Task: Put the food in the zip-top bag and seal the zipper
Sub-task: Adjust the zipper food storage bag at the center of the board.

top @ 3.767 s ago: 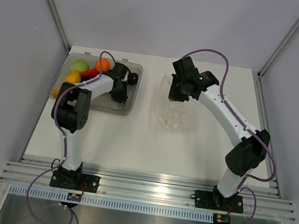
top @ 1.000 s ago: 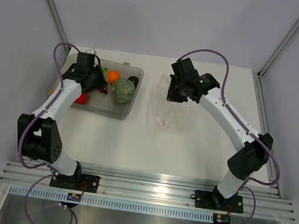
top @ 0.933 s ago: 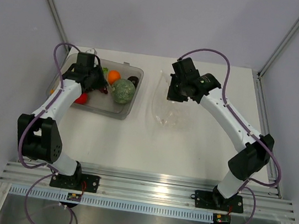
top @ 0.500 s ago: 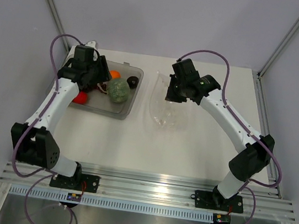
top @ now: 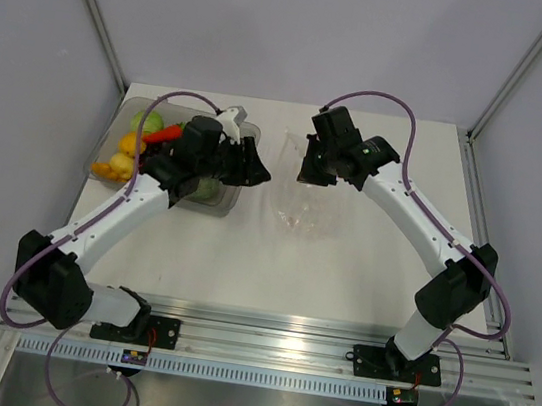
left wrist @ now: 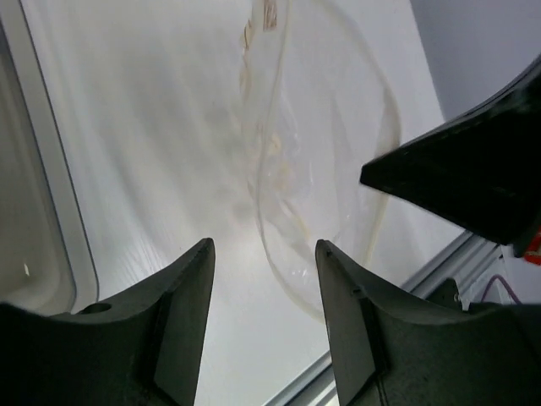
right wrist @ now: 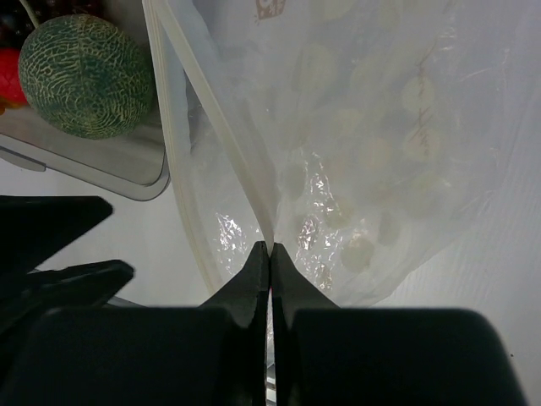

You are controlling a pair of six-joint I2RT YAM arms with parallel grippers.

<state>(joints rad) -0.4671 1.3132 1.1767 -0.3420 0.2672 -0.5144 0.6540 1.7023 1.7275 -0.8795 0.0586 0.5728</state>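
Moved: left tool point(top: 256, 166) has swung from over the left half of the tray point(right wrist: 118, 165) 0.5 s ago to its right rim, pointing at the bag point(top: 307, 206); right tool point(top: 315, 166) and bag sit as before.
Bag: crumpled clear plastic on the white surface point(top: 243, 260), right of the tray, mouth gaping toward the left tool.
Left tool: 2 fingers point(left wrist: 182, 326) apart, nothing between them, just short of the bag's mouth.
Right tool: fingers pressed together, clamped on the bag's mouth edge, holding it up.
Zipper point(right wrist: 215, 127): whitish strip running into that pinch, not sealed.
Tray: grey, translucent, far left of the surface.
Food: netted green melon point(right wrist: 84, 76) against the tray's right wall; green piece point(top: 144, 121), red piece point(top: 163, 134) and yellow piece point(top: 130, 143) at its left end.
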